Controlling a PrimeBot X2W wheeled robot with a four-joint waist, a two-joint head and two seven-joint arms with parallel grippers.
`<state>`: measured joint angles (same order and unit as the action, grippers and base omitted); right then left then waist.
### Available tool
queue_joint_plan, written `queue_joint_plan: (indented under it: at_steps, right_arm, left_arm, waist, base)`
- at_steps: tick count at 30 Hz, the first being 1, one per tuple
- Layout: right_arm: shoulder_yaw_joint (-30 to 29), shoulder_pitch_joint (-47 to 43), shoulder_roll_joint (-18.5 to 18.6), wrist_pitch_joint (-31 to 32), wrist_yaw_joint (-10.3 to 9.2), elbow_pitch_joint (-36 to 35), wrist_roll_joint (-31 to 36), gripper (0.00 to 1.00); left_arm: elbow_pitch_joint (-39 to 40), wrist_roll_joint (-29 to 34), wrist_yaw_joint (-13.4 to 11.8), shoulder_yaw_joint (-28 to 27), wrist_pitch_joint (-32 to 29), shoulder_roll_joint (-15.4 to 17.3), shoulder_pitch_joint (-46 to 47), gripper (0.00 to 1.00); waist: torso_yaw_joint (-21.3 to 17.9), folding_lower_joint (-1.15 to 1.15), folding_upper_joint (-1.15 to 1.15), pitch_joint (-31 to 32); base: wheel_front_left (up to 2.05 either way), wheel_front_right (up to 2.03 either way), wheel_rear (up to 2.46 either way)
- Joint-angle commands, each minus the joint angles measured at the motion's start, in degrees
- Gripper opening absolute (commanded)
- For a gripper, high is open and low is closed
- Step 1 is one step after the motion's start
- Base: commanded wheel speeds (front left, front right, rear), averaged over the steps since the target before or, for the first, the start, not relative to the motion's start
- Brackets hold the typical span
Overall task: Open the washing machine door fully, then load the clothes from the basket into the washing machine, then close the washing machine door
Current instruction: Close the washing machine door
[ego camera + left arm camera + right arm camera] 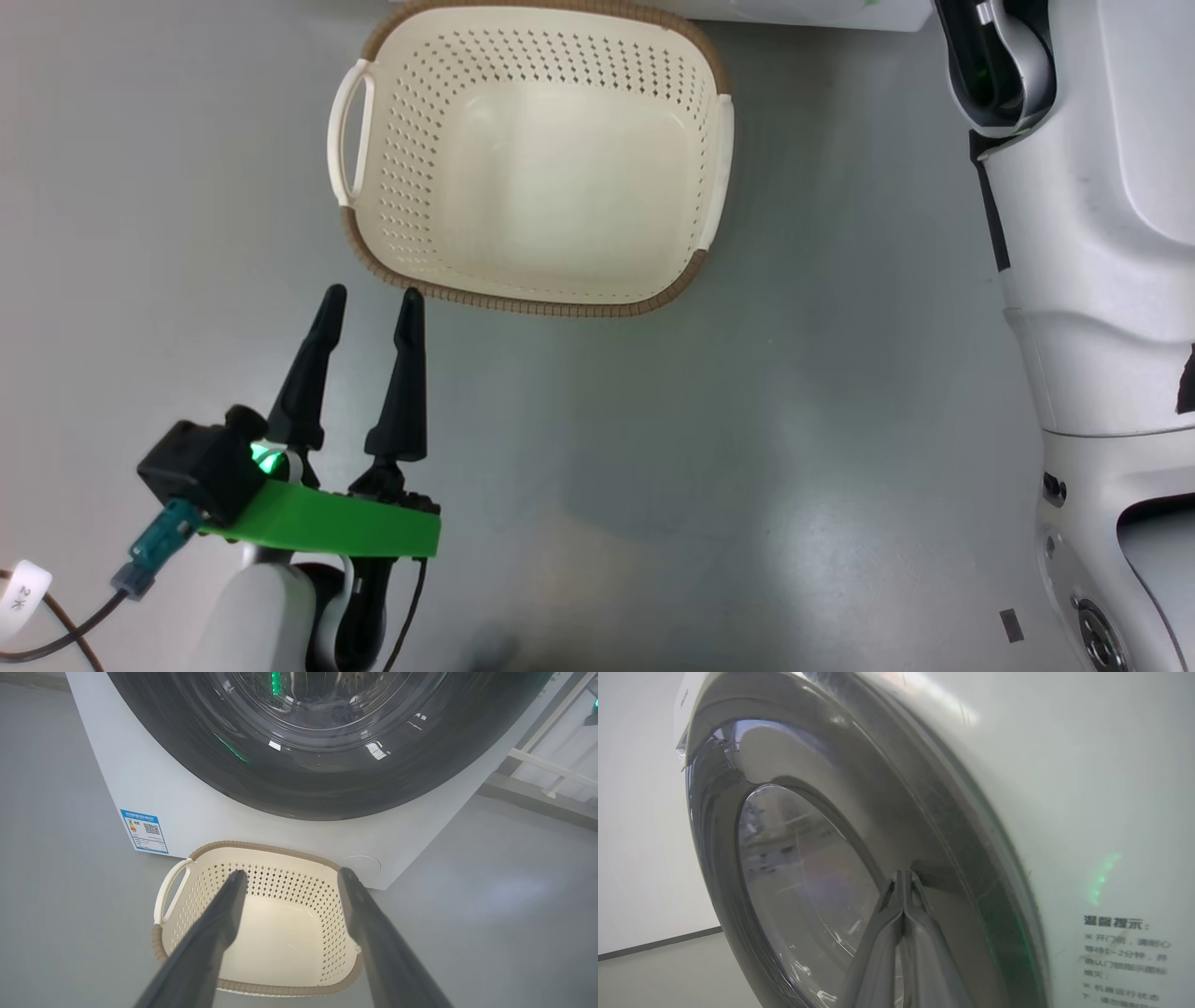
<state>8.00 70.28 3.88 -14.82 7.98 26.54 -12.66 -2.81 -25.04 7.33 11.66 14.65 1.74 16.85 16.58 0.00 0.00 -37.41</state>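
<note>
The cream-white plastic basket (pixel 411 187) is rounded-rectangular, with diamond perforations in its walls, a smooth solid bottom and a brown woven-look rim. It sits on the glossy grey floor (pixel 747 448) just before the white washing machine (pixel 187 807). The left gripper (pixel 372 297) hangs beside the basket's near rim, its tapered matte-black fingers spread apart, gripping nothing. The washing machine door (pixel 317 779), a glossy black ring around a bulging clear glass bowl, lies flush against the machine's front. The right gripper (pixel 903 875) is pinched tight, its tips at the door's black ring; whether they touch it I cannot tell. A blue label sticker (pixel 144 831) marks the machine's lower corner.
</note>
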Motion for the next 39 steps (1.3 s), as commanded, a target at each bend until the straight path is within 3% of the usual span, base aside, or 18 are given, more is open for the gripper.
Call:
queue_joint_plan:
  at_steps: [1, 16, 27, 29, 30, 39]
  right_arm:
    - [-0.19, 1.02, -1.00, -0.18, -0.49, -1.22, -0.26, 0.00]
    - [8.20, -7.18, -0.95, -0.18, -0.49, 0.31, -6.00, 0.00]
    - [9.68, -16.59, -0.36, -0.18, -0.49, -2.31, -6.11, 0.00]
    - [9.66, -19.40, -0.38, -0.18, -0.49, -2.25, -6.93, 0.63]
    - [9.77, -20.23, -0.39, -0.18, -0.49, -2.10, -7.15, 1.00]
    - [9.21, -27.62, 0.15, -0.18, -0.49, -2.87, -7.40, 1.00]
  left_arm:
    - [0.85, -0.06, 0.15, -2.00, 0.35, 1.14, 0.37, 1.00]
    - [0.73, 1.96, 0.15, -4.84, 0.35, 1.14, -1.18, 1.00]
    - [0.83, 3.72, 0.15, -6.62, 0.35, 1.14, -2.26, 1.00]
    - [0.81, 4.14, 0.15, -7.01, 0.35, 1.14, -2.73, 1.00]
    - [0.71, 4.32, 0.15, -7.27, 0.35, 1.14, -2.91, 1.00]
    - [0.29, 5.74, 0.15, -9.73, 0.35, 1.14, -5.06, 1.00]
  waist:
    - [-0.35, 0.00, 0.00, 0.48]
    - [-3.19, 0.00, 0.00, 5.84]
    - [-6.42, 0.00, 0.00, 9.90]
    - [-7.43, 0.00, 0.00, 11.58]
    - [-7.72, 0.00, 0.00, 12.19]
    - [-9.88, 0.00, 0.00, 17.76]
  base:
    - [0.00, 0.00, 0.00]
    - [0.00, 0.00, 0.00]
    - [0.00, 0.00, 0.00]
    - [0.00, 0.00, 0.00]
    - [0.00, 0.00, 0.00]
    - [0.00, 0.00, 0.00]
